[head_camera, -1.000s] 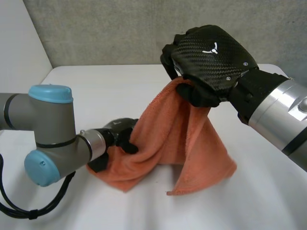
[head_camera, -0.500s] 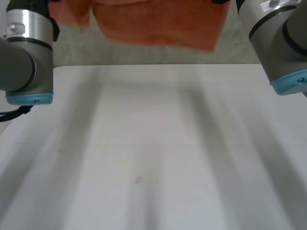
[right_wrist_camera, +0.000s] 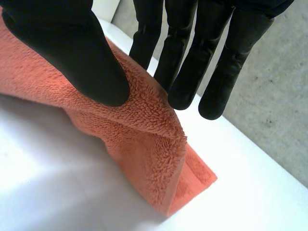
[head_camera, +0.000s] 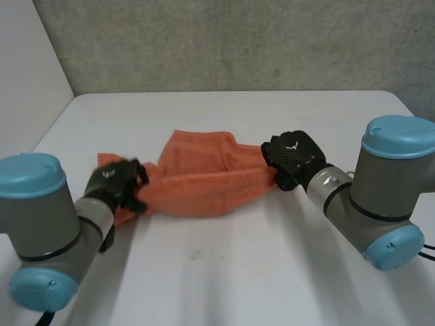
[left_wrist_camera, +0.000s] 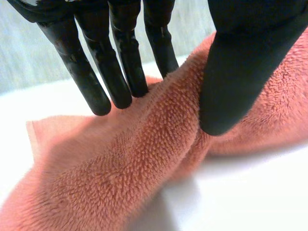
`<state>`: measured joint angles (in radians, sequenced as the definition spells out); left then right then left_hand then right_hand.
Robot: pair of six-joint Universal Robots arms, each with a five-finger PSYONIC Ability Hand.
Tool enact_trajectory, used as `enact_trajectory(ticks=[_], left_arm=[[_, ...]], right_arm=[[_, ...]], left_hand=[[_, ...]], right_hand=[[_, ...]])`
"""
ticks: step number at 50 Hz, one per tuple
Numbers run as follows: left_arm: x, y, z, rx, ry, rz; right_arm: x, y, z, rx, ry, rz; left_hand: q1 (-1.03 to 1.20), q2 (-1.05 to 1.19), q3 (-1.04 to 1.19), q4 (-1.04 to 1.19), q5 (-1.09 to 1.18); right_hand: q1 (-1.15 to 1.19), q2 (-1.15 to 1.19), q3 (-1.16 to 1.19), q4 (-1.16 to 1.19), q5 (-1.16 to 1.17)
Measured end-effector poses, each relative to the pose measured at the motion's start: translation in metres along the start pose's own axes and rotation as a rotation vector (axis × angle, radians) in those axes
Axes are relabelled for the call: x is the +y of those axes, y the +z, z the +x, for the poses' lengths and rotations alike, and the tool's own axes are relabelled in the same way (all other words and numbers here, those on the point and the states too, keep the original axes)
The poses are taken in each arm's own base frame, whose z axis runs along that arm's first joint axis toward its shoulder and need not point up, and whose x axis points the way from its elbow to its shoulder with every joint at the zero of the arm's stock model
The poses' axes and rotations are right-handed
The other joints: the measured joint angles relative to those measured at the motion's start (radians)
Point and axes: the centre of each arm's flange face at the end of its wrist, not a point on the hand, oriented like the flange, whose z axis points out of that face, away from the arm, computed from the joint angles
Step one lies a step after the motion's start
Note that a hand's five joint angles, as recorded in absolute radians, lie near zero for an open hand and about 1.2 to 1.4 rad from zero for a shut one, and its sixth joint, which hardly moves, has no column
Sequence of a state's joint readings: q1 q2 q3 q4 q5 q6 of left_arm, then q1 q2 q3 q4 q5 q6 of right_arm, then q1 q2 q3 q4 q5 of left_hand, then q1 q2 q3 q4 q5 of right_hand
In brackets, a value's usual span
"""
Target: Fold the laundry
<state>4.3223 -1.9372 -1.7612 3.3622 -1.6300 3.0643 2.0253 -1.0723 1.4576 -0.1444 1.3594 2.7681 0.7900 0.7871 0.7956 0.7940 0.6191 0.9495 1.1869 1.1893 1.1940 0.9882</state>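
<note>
An orange towel (head_camera: 204, 178) lies across the middle of the white worktop (head_camera: 224, 272), drawn out in a loose, wrinkled band between the two hands. The left hand (head_camera: 115, 182) is at the towel's left end, low over the worktop. In the left wrist view its thumb (left_wrist_camera: 240, 72) presses on the near side of a raised ridge of cloth and its straight fingers (left_wrist_camera: 120, 72) stand on the far side, so the cloth is pinched between them. The right hand (head_camera: 291, 157) is at the towel's right end. In the right wrist view its thumb (right_wrist_camera: 72, 53) lies on top of a fold, the fingers (right_wrist_camera: 192, 62) are straight behind it, and the cloth is clamped between them. Under this hand a corner of the towel hangs down and touches the worktop.
</note>
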Motion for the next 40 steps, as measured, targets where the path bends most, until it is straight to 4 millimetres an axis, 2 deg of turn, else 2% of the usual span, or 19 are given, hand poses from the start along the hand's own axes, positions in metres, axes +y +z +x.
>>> enact_trajectory(ticks=[1, 2, 3, 4, 6, 7, 9, 14, 16, 21, 26, 31, 36, 40], left_arm=[[0.002, -0.005, 0.0, -0.001, 0.002, -0.045], [0.004, -0.015, 0.001, -0.002, 0.006, -0.112], [0.004, -0.015, 0.001, -0.002, 0.006, -0.112], [0.003, -0.025, 0.003, 0.001, 0.01, -0.165], [0.001, -0.029, 0.003, 0.003, 0.012, -0.18], [-0.005, -0.035, 0.005, 0.009, 0.015, -0.191], [-0.015, -0.04, 0.007, 0.017, 0.019, -0.179], [-0.041, -0.039, 0.009, 0.03, 0.019, -0.096], [-0.058, -0.035, 0.01, 0.05, 0.018, -0.03], [-0.073, -0.02, 0.01, 0.097, 0.044, 0.024], [-0.064, -0.003, 0.004, 0.121, 0.161, -0.023], [-0.051, -0.002, -0.002, 0.104, 0.244, -0.102], [-0.029, -0.02, -0.012, 0.009, 0.243, -0.256], [-0.025, -0.038, -0.014, -0.037, 0.186, -0.28]], right_arm=[[0.001, -0.001, 0.0, 0.003, 0.0, -0.006], [0.002, -0.002, 0.001, 0.008, 0.001, -0.014], [0.002, -0.002, 0.001, 0.008, 0.001, -0.014], [0.003, -0.003, 0.003, 0.012, 0.002, -0.019], [0.003, -0.003, 0.003, 0.014, 0.003, -0.021], [0.004, -0.004, 0.005, 0.016, 0.005, -0.024], [0.005, -0.006, 0.007, 0.019, 0.008, -0.028], [0.008, -0.01, 0.008, 0.019, 0.015, -0.037], [0.012, -0.013, 0.007, 0.017, 0.018, -0.046], [0.017, -0.016, 0.005, 0.01, 0.021, -0.06], [0.021, -0.017, 0.005, 0.013, 0.023, -0.074], [0.023, -0.017, 0.009, 0.024, 0.026, -0.081], [0.025, -0.016, 0.016, 0.043, 0.031, -0.089], [0.026, -0.016, 0.017, 0.045, 0.031, -0.09]], left_hand=[[0.0, 0.0, 0.0, 0.0, 0.0], [-0.136, -0.136, -0.144, -0.133, -0.132], [-0.136, -0.136, -0.144, -0.133, -0.132], [-0.35, -0.327, -0.334, -0.329, -0.335], [-0.363, -0.342, -0.349, -0.341, -0.347], [-0.486, -0.483, -0.486, -0.487, -0.49], [-0.531, -0.542, -0.55, -0.548, -0.546], [-0.564, -0.573, -0.578, -0.579, -0.572], [-0.564, -0.568, -0.576, -0.575, -0.571], [-0.477, -0.476, -0.486, -0.483, -0.488], [-0.33, -0.329, -0.337, -0.335, -0.34], [-0.269, -0.269, -0.277, -0.275, -0.274], [-0.26, -0.254, -0.263, -0.259, -0.26], [-0.256, -0.252, -0.261, -0.258, -0.258]], right_hand=[[0.0, 0.0, 0.0, 0.0, 0.0], [0.0, 0.0, 0.0, 0.0, 0.0], [0.0, 0.0, 0.0, 0.0, 0.0], [0.0, 0.0, 0.0, 0.0, 0.0], [0.0, 0.0, 0.0, 0.0, 0.0], [0.0, 0.0, 0.0, 0.0, 0.0], [0.0, 0.0, 0.0, 0.0, 0.0], [0.0, 0.0, 0.0, 0.0, 0.0], [0.0, 0.0, 0.0, 0.0, 0.0], [0.0, 0.0, 0.0, 0.0, 0.0], [0.0, 0.0, 0.0, 0.0, 0.0], [0.0, 0.0, 0.0, 0.0, 0.0], [0.0, 0.0, 0.0, 0.0, 0.0], [0.0, 0.0, 0.0, 0.0, 0.0]])
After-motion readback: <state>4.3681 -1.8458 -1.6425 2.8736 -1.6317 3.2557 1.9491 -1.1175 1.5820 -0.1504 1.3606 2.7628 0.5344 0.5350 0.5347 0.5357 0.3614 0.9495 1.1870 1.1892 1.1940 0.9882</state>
